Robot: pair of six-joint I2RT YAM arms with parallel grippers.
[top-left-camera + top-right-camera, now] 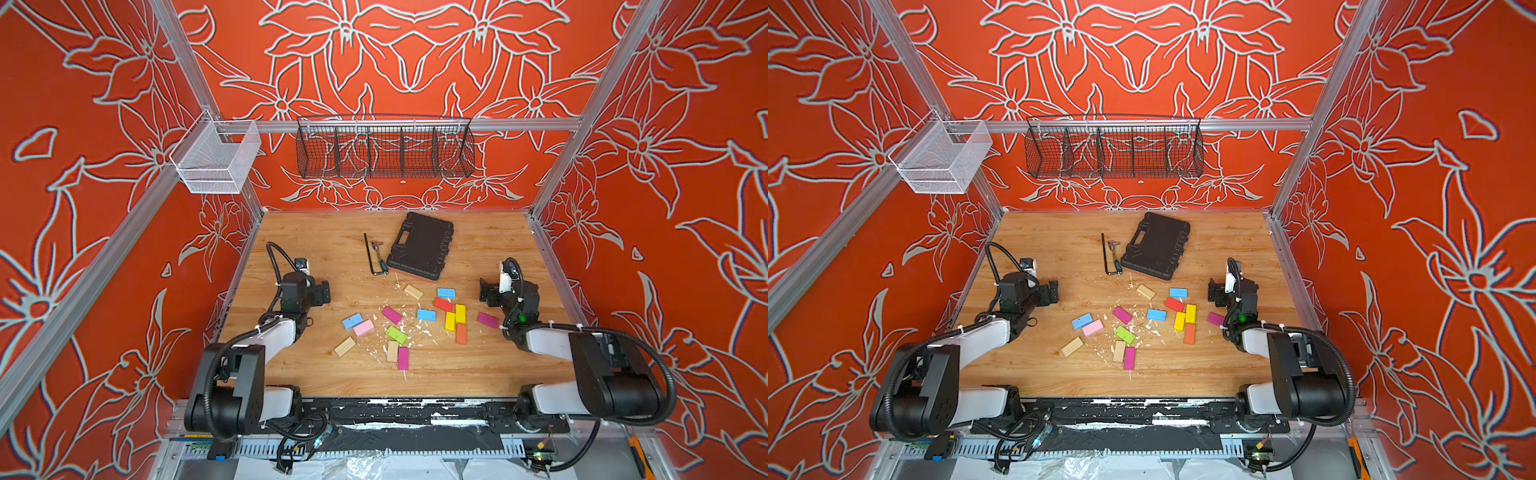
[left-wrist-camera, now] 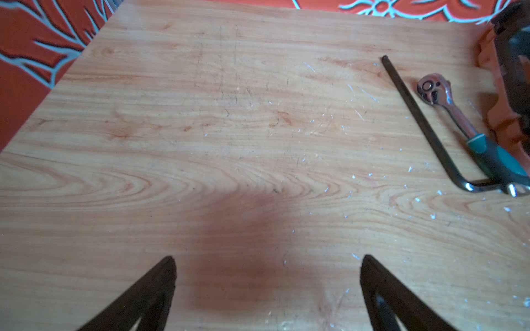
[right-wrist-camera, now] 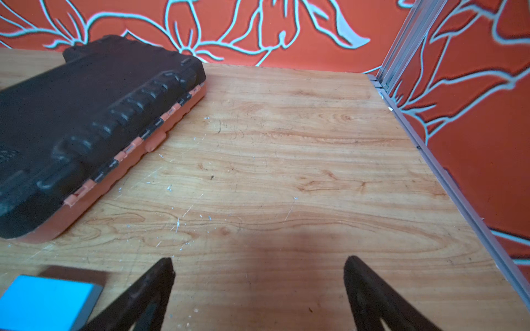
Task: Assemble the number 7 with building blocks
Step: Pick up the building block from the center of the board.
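Several building blocks lie loose and scattered on the wooden table [image 1: 316,374] in both top views. Among them are a blue one [image 1: 352,321], a pink one [image 1: 363,328], a green one [image 1: 396,335], a red one [image 1: 444,304], two yellow ones [image 1: 455,318] and a magenta one [image 1: 487,320]. No number 7 shape shows among them. My left gripper [image 1: 322,292] hovers open to the left of the blocks, over bare wood [image 2: 266,266]. My right gripper [image 1: 484,289] stands open at the right, with nothing between its fingers [image 3: 258,266]. A blue block [image 3: 43,303] lies just beside it.
A black plastic case [image 1: 420,246] lies at the back centre, with a black hex key [image 1: 370,253] and a ratchet wrench [image 2: 459,120] to its left. A black wire basket [image 1: 384,145] and a white mesh basket [image 1: 216,160] hang on the frame. White flecks litter the wood.
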